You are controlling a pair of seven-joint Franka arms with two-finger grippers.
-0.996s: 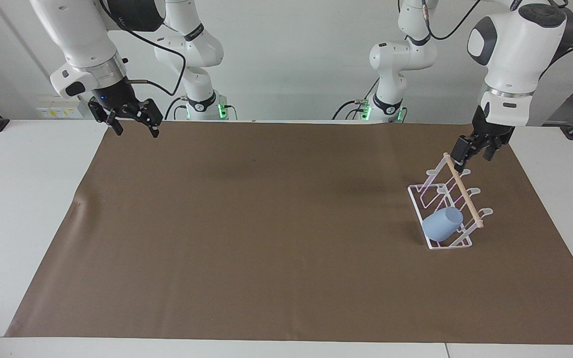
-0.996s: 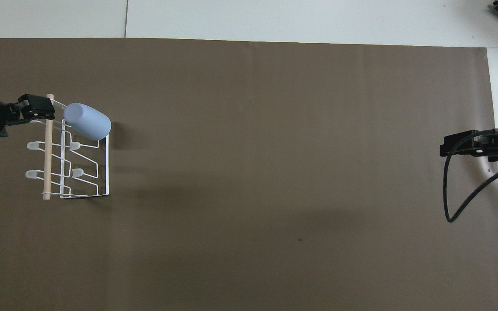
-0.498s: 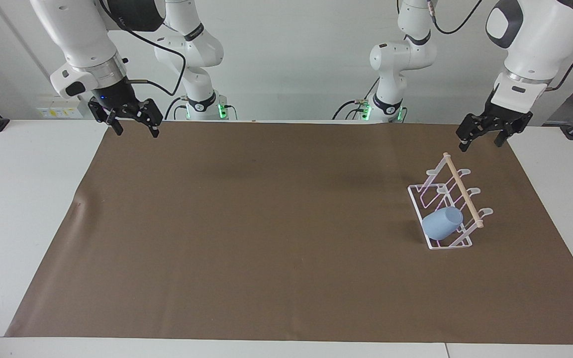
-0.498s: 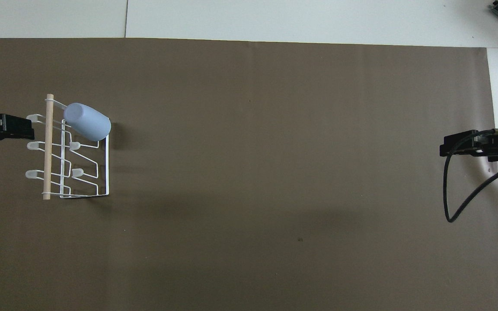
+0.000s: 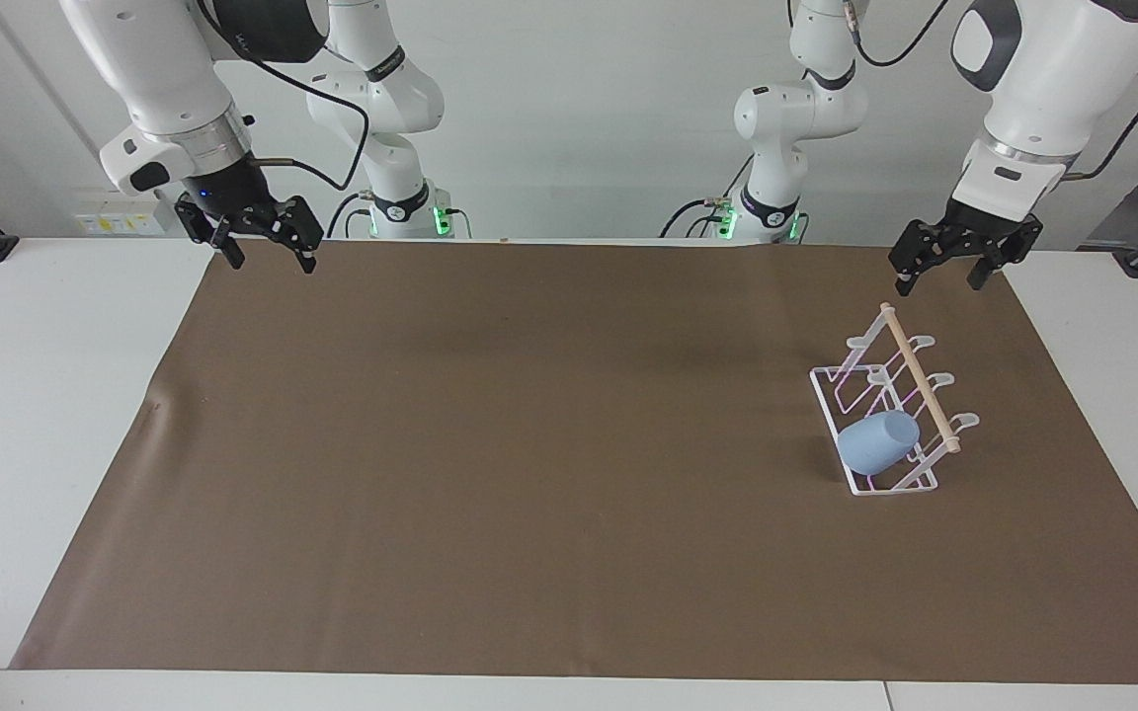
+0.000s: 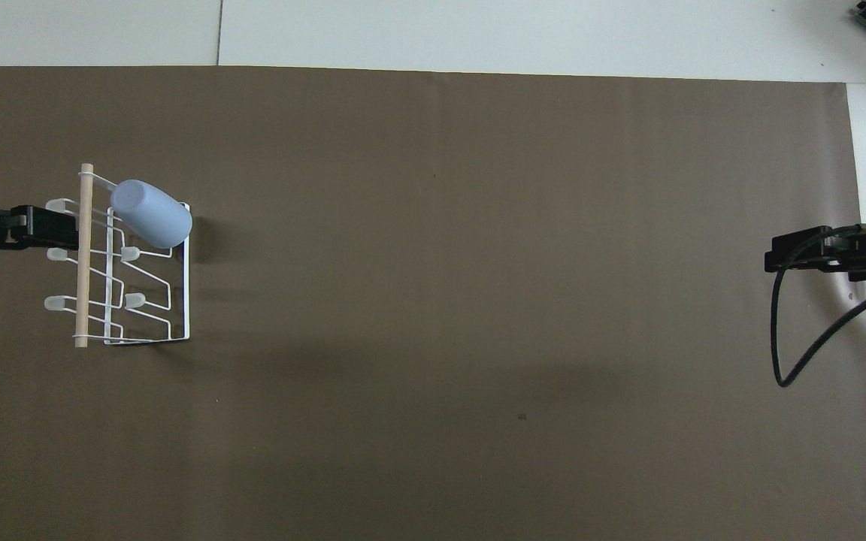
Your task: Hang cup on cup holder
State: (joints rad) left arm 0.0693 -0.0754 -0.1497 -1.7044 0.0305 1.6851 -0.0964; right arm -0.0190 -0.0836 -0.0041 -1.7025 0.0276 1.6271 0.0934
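Observation:
The light-blue cup [image 5: 877, 444] hangs tilted, mouth down, on a prong of the white wire cup holder [image 5: 831, 390], at the holder's end farther from the robots. It also shows in the overhead view [image 6: 151, 213], on the holder [image 6: 186, 285]. The holder's wooden dowel [image 5: 915, 375] runs along its top. My left gripper [image 5: 937, 284] is open and empty, up in the air by the dowel's middle; it also shows in the overhead view [image 6: 46, 228]. My right gripper [image 5: 273, 264] is open and empty, waiting over the mat's edge at the right arm's end [image 6: 779, 259].
A brown mat [image 5: 529, 444] covers most of the white table [image 5: 36, 395]. A black cable [image 6: 801, 338] loops down from my right arm. The holder stands near the left arm's end of the mat.
My left gripper has lifted away from the dowel's end. The cup, the holder and my right arm have not moved.

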